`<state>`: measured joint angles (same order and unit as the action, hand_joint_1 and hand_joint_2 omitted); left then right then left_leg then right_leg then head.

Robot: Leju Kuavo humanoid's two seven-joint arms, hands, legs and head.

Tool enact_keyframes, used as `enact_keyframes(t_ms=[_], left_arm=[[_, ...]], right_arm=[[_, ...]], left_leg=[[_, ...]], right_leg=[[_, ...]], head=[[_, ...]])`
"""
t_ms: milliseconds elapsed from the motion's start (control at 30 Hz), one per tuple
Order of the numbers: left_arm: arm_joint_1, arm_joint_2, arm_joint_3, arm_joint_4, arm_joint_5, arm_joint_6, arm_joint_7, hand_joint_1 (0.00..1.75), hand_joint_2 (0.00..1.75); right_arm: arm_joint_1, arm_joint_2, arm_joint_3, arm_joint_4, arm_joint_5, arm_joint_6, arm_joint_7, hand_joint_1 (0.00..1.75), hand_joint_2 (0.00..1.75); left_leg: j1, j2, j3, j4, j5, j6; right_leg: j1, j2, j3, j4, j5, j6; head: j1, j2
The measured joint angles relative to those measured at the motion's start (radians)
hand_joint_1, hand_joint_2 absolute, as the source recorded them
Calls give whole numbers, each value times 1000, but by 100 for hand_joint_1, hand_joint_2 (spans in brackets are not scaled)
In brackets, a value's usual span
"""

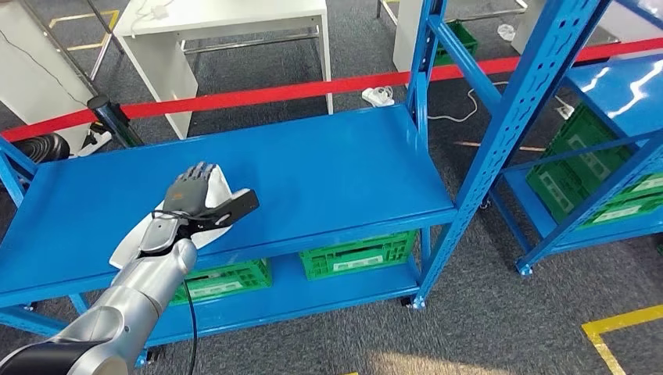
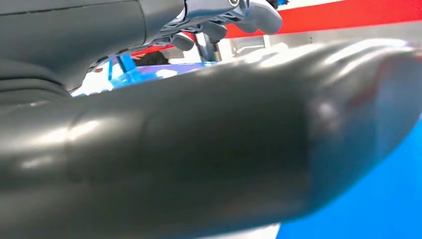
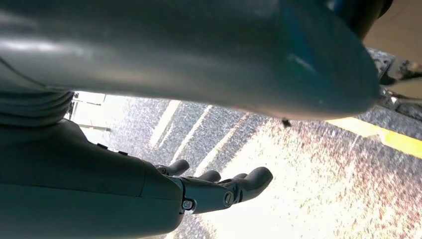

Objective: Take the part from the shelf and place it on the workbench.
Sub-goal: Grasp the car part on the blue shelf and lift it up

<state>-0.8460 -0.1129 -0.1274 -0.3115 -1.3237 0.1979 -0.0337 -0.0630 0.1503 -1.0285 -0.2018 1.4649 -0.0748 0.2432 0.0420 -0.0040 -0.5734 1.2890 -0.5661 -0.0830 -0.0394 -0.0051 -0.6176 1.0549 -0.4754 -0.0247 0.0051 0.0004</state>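
The left hand (image 1: 190, 197) lies flat with fingers spread on the white part (image 1: 209, 205), not clearly gripping it. The part rests on the blue shelf (image 1: 328, 168) near its front edge, a flat white piece whose long axis runs diagonally away from that edge. The right hand (image 3: 219, 186) hangs above the floor, fingers loosely apart, holding nothing. Below the shelf stand green crates (image 1: 356, 254); their contents cannot be seen.

green crates (image 1: 356, 255) on the lower level, red barrier tape (image 1: 313, 88), white table (image 1: 227, 23) behind

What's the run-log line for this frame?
phase: reach | left hand: over white part on blue shelf, grasp unclear | right hand: hanging, empty
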Motion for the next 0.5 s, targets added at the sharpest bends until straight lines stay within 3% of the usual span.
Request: enact_keyframes(t_ms=[100, 133, 167, 233, 267, 333, 400, 500], left_arm=[[8, 4, 0, 4, -9, -2, -3, 0, 131], [12, 7, 0, 7, -16, 0, -3, 0, 131], [19, 11, 0, 12, -20, 4, -4, 0, 87], [30, 18, 0, 18, -22, 16, -5, 0, 0], [32, 19, 0, 19, -18, 21, -7, 0, 0], [22, 18, 0, 12, -14, 30, -10, 0, 0], [15, 17, 0, 8, -16, 36, -9, 0, 0], [18, 16, 0, 7, -15, 37, -6, 0, 0]], right_arm=[[1, 0, 0, 0, 0, 0, 3, 0, 0], [2, 0, 0, 0, 0, 1, 4, 0, 0], [2, 1, 0, 1, 0, 2, 4, 0, 0], [1, 2, 0, 3, -1, 5, 7, 0, 0], [0, 2, 0, 4, -1, 6, 11, 0, 0], [-3, 2, 0, 4, 0, 6, 24, 0, 0], [-6, 1, 0, 4, 1, 6, 31, 0, 0], [-9, 1, 1, 4, 2, 6, 31, 0, 0]], left_leg=[[-6, 0, -61, 15, -91, 8], [-13, 0, -89, -38, -76, 18], [-22, 0, -106, -112, -7, 30], [-37, -1, -126, -250, 164, 54], [-38, -3, -125, -267, 202, 60], [-34, -7, -119, -268, 197, 71], [-32, -9, -111, -271, 191, 82], [-36, -9, -101, -270, 179, 93]], right_leg=[[2, 8, 38, -18, -16, -2], [3, 13, 69, -27, -34, -1], [6, 20, 97, -32, -60, 5], [12, 30, 146, -40, -109, 20], [14, 33, 156, -42, -123, 30], [14, 26, 164, -36, -136, 40], [13, 16, 139, 23, -166, 44], [19, 12, 17, 217, -235, 46]], head=[[0, 0], [-1, 0], [-2, 0], [-3, 0], [-4, 0], [-3, 0], [-3, 0], [-3, 0]])
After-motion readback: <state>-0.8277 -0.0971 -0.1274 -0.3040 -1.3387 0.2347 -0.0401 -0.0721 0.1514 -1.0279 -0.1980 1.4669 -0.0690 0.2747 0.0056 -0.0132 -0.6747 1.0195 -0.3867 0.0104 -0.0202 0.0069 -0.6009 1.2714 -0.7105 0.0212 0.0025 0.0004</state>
